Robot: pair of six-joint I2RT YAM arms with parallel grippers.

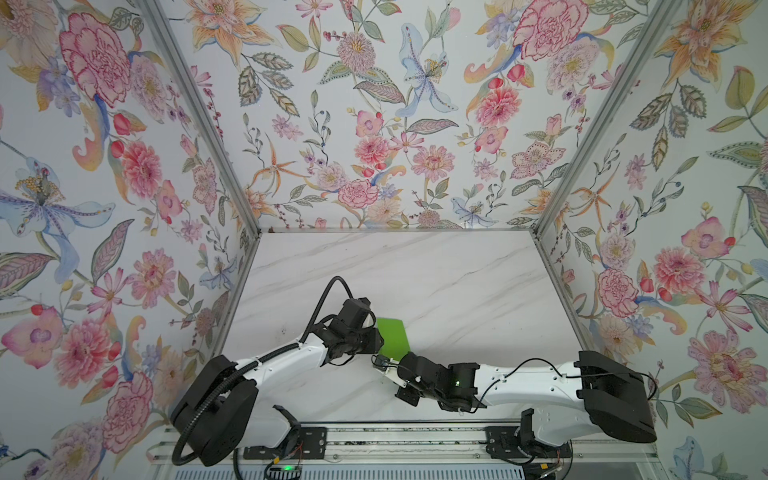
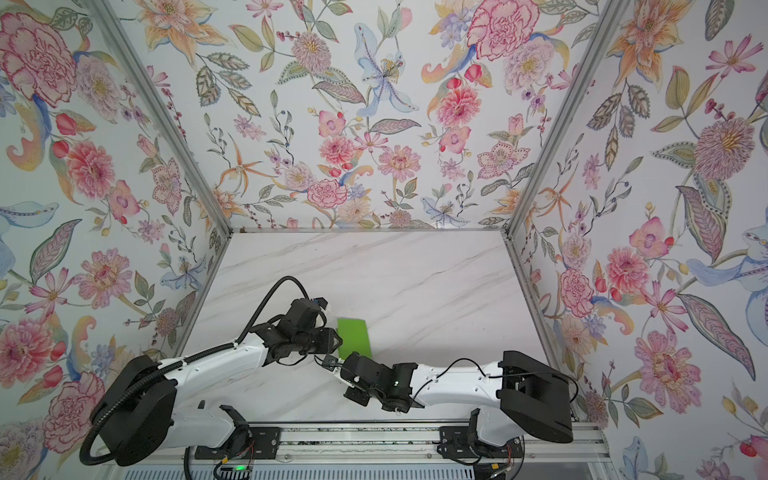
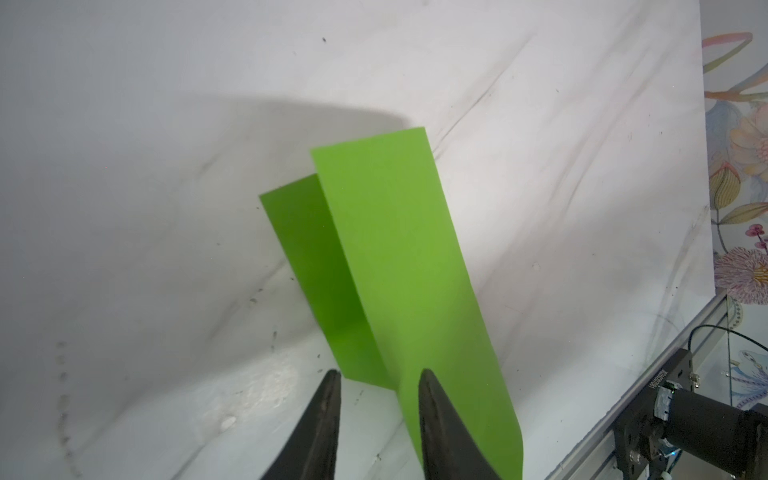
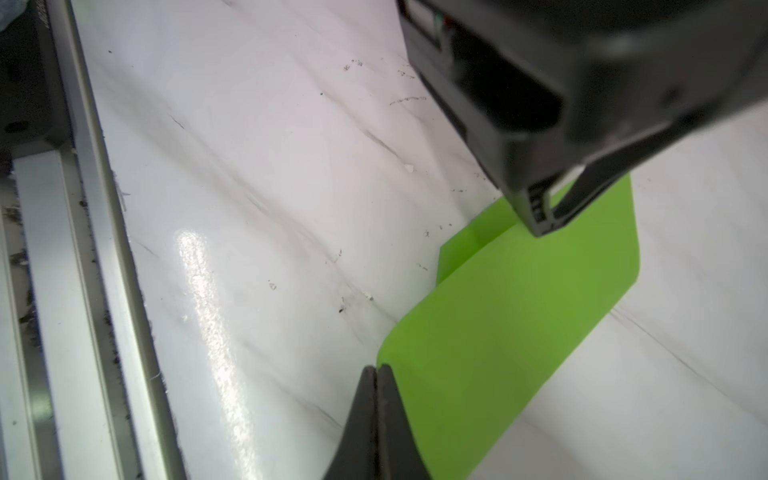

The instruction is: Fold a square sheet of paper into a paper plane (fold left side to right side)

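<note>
- We saw a white table point(image 1: 415, 270) with thin grey lines like marble, in both top views point(image 2: 374, 266).
- Walls point(image 1: 353, 104) with big pink, orange and blue flowers stood around three sides of the table.
- Shiny metal posts point(image 1: 199, 112) ran up the corners where the walls met.
- A long metal rail point(image 1: 395, 449) lay along the front edge of the table.
- A small green light point(image 1: 286, 468) glowed below the rail.
- Up close, the table had little dark specks point(image 4: 353, 64) and a bright shiny patch point(image 4: 208, 291).
- We saw a row of faint dots point(image 3: 62, 374) too.
</note>
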